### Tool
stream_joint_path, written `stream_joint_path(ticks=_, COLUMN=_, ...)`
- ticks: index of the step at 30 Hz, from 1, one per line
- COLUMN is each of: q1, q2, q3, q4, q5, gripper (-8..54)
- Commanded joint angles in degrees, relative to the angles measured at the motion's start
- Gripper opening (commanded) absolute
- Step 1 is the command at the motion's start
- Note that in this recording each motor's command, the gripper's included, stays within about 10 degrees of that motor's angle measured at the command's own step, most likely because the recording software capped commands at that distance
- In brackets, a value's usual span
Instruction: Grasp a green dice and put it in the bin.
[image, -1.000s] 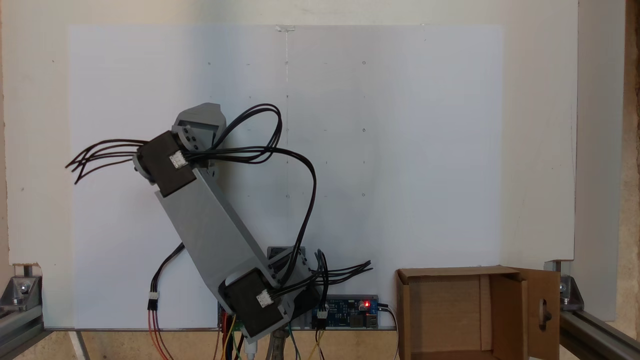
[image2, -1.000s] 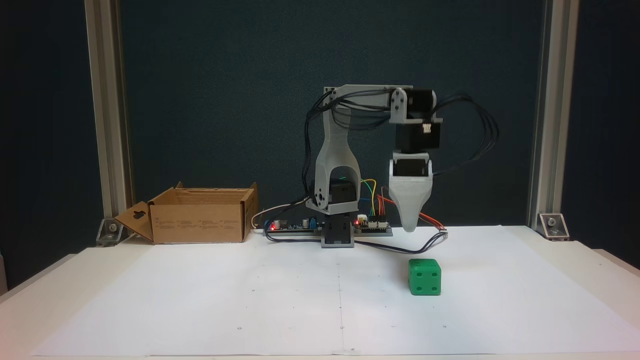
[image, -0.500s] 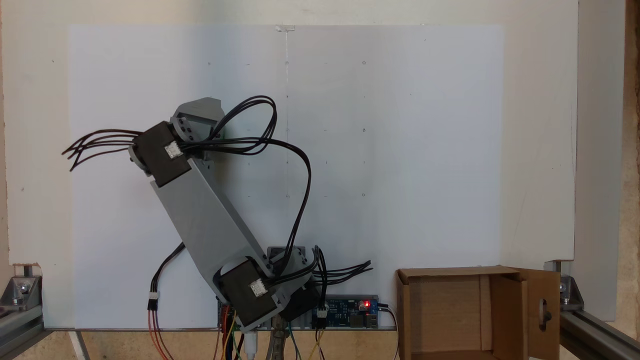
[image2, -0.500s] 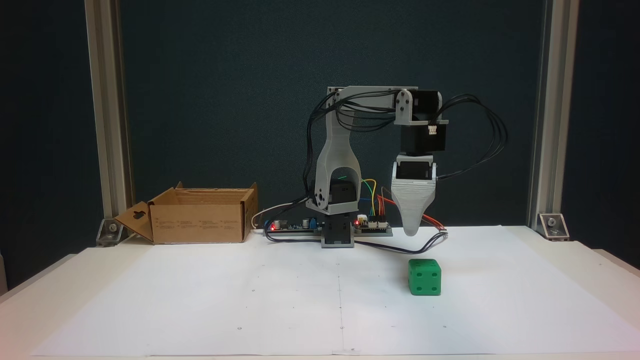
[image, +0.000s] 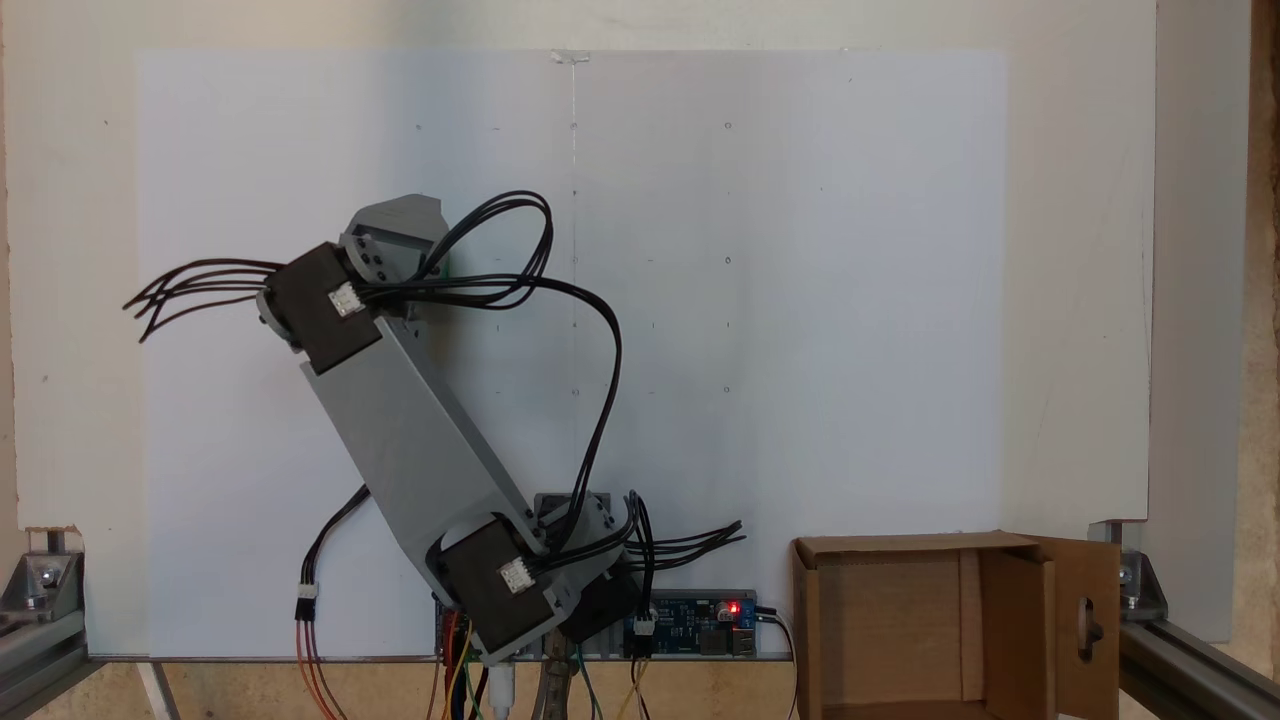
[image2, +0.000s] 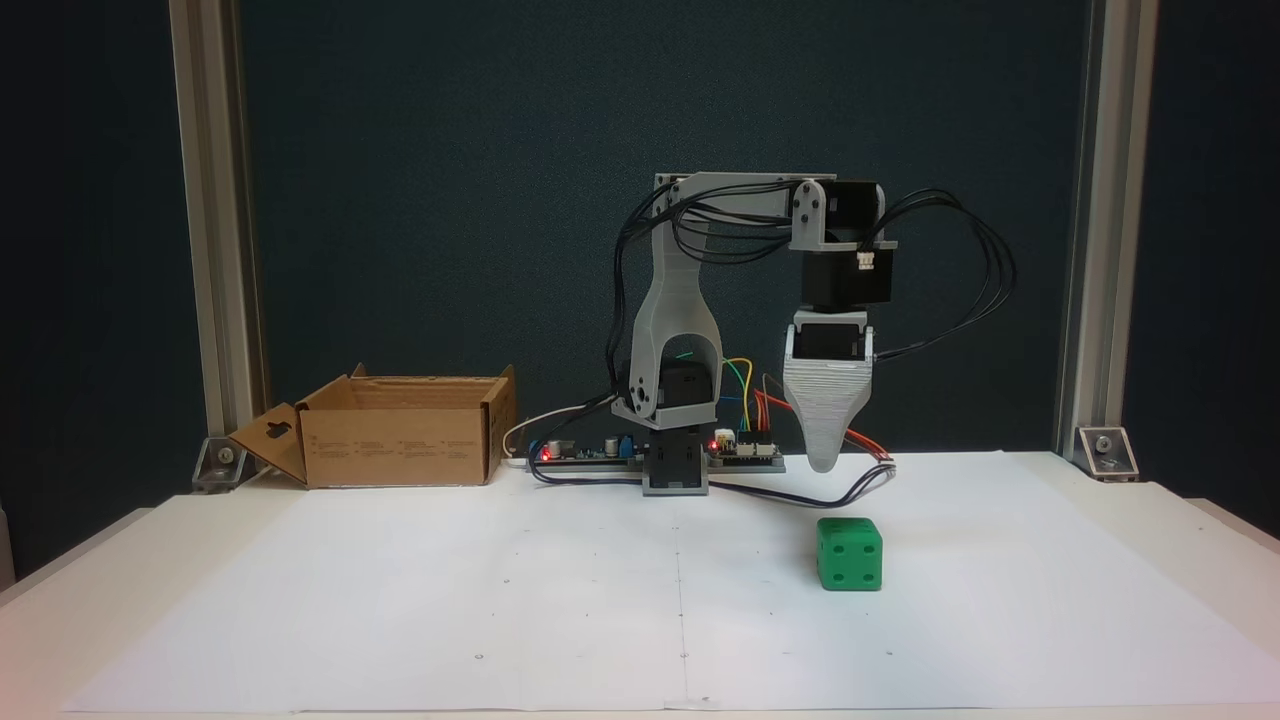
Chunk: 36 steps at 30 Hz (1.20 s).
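Note:
The green dice (image2: 850, 553) rests on the white paper, right of centre in the front fixed view. My gripper (image2: 822, 462) hangs pointing straight down, its tip a little above the dice and slightly to its left and behind it. Its jaws line up one behind the other, so whether they are open or shut cannot be told. From above, the grey wrist housing (image: 395, 228) covers the gripper. The bin (image2: 395, 445) is an open brown cardboard box at the back left, beside the arm's base; from above the bin (image: 1015, 630) sits at the bottom right.
A white paper sheet (image2: 500, 600) covers the table. Circuit boards with red lights (image2: 580, 452) and loose cables (image2: 850, 490) lie at the arm's base. Aluminium posts (image2: 205, 250) stand at both back corners. The bin's side flap with the oval cutout (image2: 268, 440) sticks outward.
Over the last second the wrist and gripper shifted slightly outward, to the right in the front view. Since half a second ago nothing has visibly moved. The dice stayed put.

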<state>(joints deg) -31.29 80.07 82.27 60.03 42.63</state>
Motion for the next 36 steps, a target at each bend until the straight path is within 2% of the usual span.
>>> stream_joint_path(ticks=1, q1=-0.26, q2=-0.09, q3=-3.69, q4=-1.05, q5=4.39, gripper=40.9)
stream_joint_path(ticks=4, q1=-1.67, q2=-0.09, q3=-3.69, q4=-1.23, q5=2.29, gripper=38.8)
stream_joint_path(ticks=22, q1=-1.49, q2=-3.60, q3=-3.69, q4=-4.31, q5=0.62, gripper=39.1)
stream_joint_path(ticks=36, q1=-2.99, q2=-3.87, q3=-3.60, q4=-4.48, q5=-5.45, gripper=39.0)
